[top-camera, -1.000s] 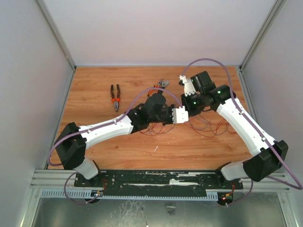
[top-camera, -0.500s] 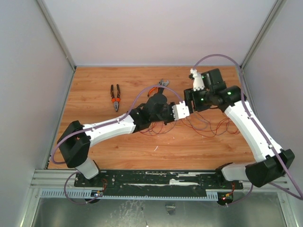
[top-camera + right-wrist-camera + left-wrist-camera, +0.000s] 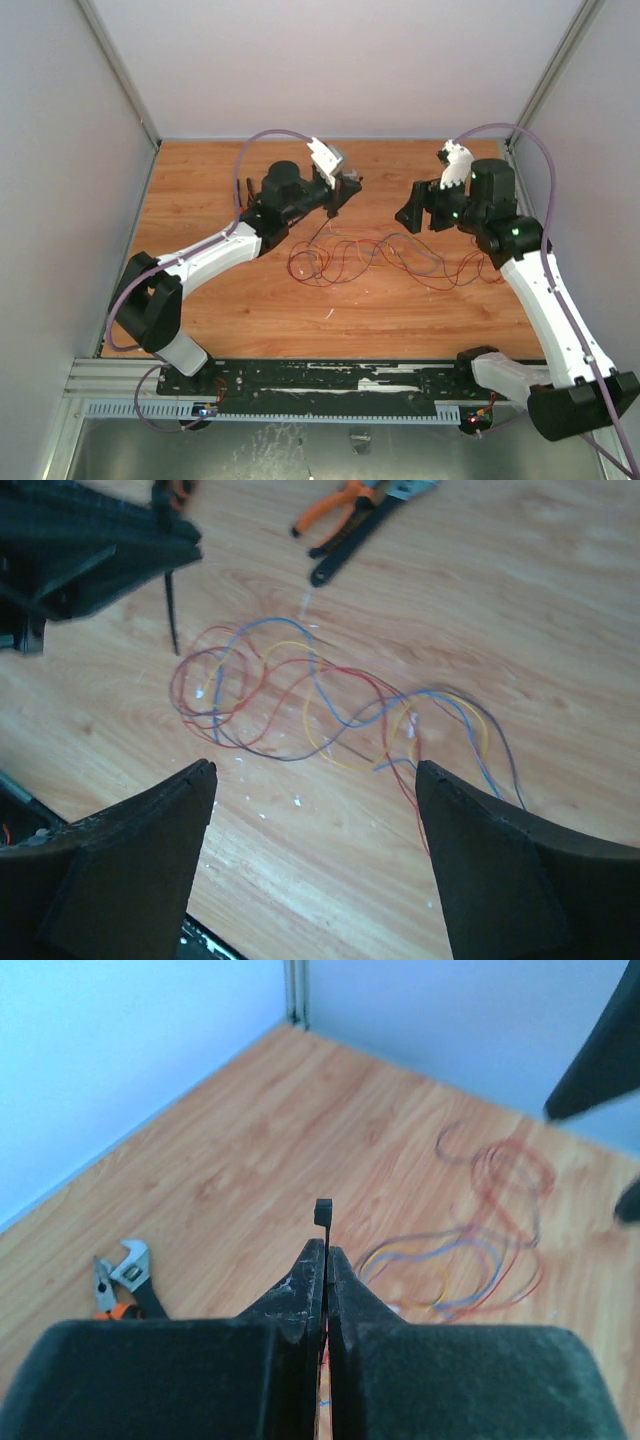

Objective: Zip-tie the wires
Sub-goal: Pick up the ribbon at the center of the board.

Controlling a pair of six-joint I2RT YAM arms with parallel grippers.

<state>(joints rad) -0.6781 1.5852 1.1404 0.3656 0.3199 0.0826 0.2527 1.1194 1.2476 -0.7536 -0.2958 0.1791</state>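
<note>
Between the tightly pinched tips of the left claw (image 3: 325,1255) sits the zip tie (image 3: 322,1212). Its little square head pokes out past the tips. Its long thin end hangs down under the claw, with the tip near the wires (image 3: 385,255). I cannot tell if it touches them. The wires lie in loose red, orange and blue loops on the wooden table (image 3: 200,300), below both claws. The right claw (image 3: 315,770) is spread wide and holds nothing, and the wires lie right under its gap. Orange pliers (image 3: 335,515) lie beyond it, past the wires.
</note>
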